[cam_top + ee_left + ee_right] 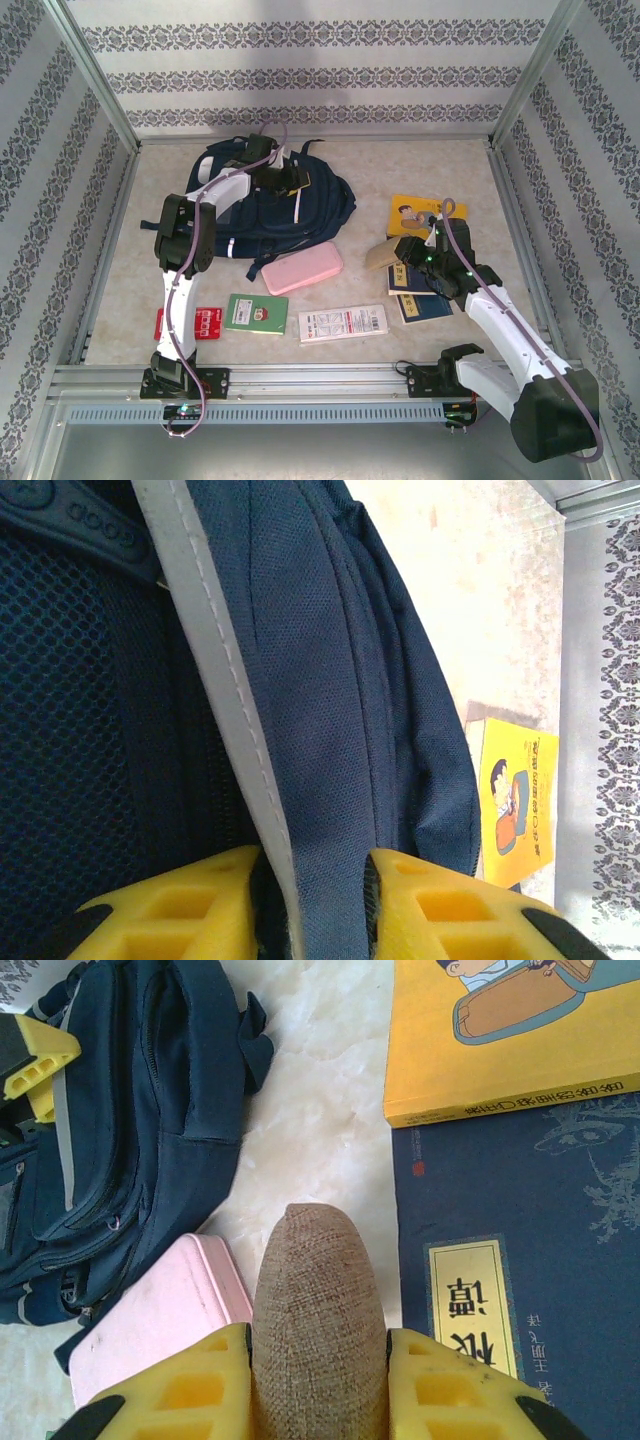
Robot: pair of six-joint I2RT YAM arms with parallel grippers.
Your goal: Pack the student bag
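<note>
Pinching, with the left end effector [315,900], a seam fold of the student bag [310,215], flat on the bench's [440,170] far left, probably to lift its mouth; gripping, with the right end effector [320,1360], a brown woven pouch [318,1280] beside a blue book [520,1210], seemingly for loading.

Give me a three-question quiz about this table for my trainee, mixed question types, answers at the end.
1. True or false: the right jaws are shut on the brown pouch.
2. The left jaws grip: A) bag, B) green booklet, C) yellow book?
3. What colour is the case beside the bag?
Key: 1 true; 2 A; 3 pink.
</note>
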